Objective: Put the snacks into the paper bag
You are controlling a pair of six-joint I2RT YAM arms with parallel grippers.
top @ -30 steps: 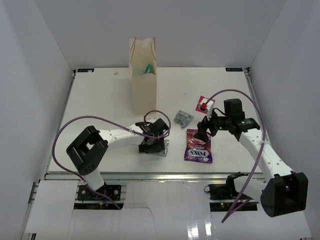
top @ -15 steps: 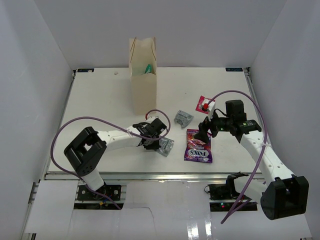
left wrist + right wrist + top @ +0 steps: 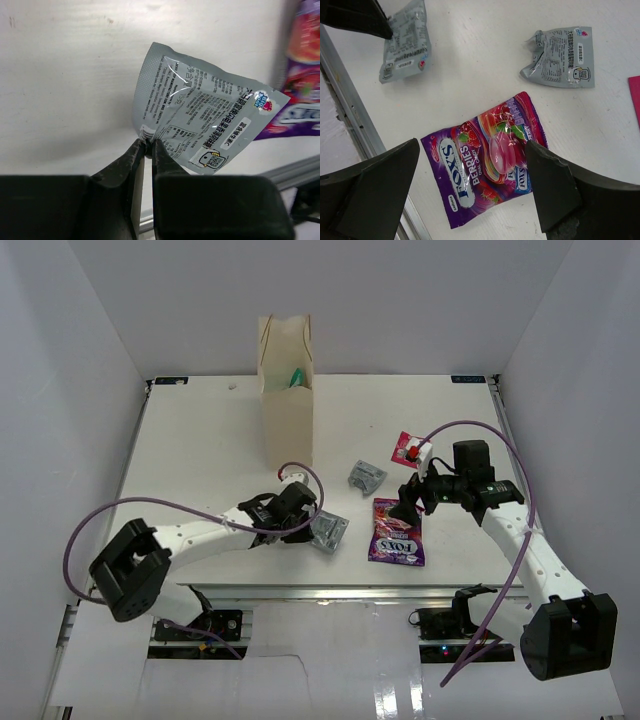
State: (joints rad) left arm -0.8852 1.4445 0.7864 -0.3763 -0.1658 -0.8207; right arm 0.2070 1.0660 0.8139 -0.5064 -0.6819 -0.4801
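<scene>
Plainly, white walls (image 3: 60, 390) enclose the white table (image 3: 200, 440) and paper bag (image 3: 285, 400).

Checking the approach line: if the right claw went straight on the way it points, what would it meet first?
Most likely the purple packet, lying centred under the open right claw; the gap to it is unclear.

The left arm (image 3: 200, 533) stretches low toward the right, its jaws pinched shut on the corner of a silver-grey packet (image 3: 200, 120). The right arm (image 3: 520, 540) bends inward, wrist tipped down, jaws spread wide and holding nothing.
</scene>
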